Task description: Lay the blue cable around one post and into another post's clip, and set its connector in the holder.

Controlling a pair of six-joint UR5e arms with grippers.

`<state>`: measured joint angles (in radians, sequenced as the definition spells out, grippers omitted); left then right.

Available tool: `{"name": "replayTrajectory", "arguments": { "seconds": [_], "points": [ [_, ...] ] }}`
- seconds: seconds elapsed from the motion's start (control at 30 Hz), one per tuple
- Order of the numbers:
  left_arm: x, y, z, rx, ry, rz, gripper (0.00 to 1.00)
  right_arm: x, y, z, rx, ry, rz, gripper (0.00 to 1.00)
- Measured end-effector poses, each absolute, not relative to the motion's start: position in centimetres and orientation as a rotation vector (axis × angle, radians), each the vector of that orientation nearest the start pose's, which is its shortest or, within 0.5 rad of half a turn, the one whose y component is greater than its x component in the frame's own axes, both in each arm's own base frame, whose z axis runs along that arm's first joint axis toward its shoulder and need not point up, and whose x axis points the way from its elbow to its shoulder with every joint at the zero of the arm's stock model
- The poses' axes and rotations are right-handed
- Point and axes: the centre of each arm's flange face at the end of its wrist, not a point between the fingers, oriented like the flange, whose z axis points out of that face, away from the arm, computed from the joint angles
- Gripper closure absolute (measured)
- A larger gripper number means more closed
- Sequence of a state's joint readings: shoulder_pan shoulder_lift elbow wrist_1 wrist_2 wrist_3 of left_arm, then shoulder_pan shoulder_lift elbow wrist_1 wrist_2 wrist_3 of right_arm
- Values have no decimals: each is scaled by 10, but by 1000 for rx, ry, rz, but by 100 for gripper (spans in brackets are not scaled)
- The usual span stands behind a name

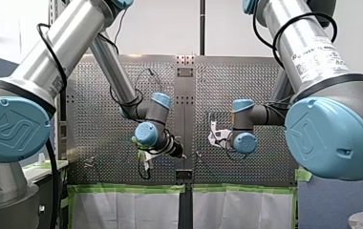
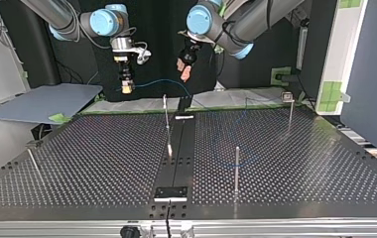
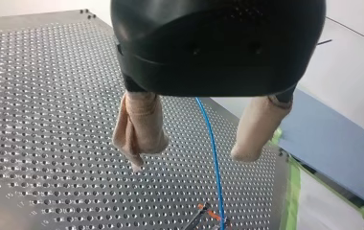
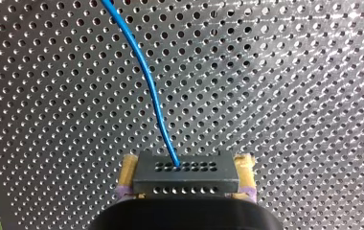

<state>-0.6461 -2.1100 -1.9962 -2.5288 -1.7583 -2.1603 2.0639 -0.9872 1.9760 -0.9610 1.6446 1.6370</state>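
In the right wrist view my right gripper [image 4: 186, 178] is shut, its yellow pads clamped on a dark grey connector [image 4: 186, 167]. The blue cable [image 4: 146, 72] runs out of that connector over the perforated plate. In the top view my right gripper [image 2: 125, 87] hangs at the far side, and the cable [image 2: 159, 81] arcs from it toward my left gripper [image 2: 184, 69]. My left gripper [image 3: 192, 153] is open, its beige pads [image 3: 139, 129] wide apart; the cable [image 3: 213, 158] passes below the gap down to a post with an orange clip [image 3: 208, 213].
Thin posts stand on the plate: one at the middle [image 2: 166, 119], one nearer the camera [image 2: 236, 168], one with a clip top at the right [image 2: 289, 106], one leaning at the left [image 2: 32, 161]. A black holder [image 2: 171, 192] sits at the near edge. A grey board [image 2: 42, 101] lies at the far left.
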Motion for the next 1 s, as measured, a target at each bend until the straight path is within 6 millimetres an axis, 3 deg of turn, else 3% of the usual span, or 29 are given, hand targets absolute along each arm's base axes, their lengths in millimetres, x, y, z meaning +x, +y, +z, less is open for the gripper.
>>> {"name": "replayTrajectory", "arguments": {
  "seconds": [0.4, 0.73, 1.0],
  "points": [
    [343, -394, 36, -162, 1949, -718, 0, 374, -418, 87, 1530, -1048, 1558, 100],
    [361, -398, 41, -226, 1853, -771, 0, 378, -414, 87, 1537, -1042, 1567, 100],
    [368, -410, 49, -252, 1787, -917, 0, 384, -411, 88, 1548, -1027, 1591, 100]
  ]
}}
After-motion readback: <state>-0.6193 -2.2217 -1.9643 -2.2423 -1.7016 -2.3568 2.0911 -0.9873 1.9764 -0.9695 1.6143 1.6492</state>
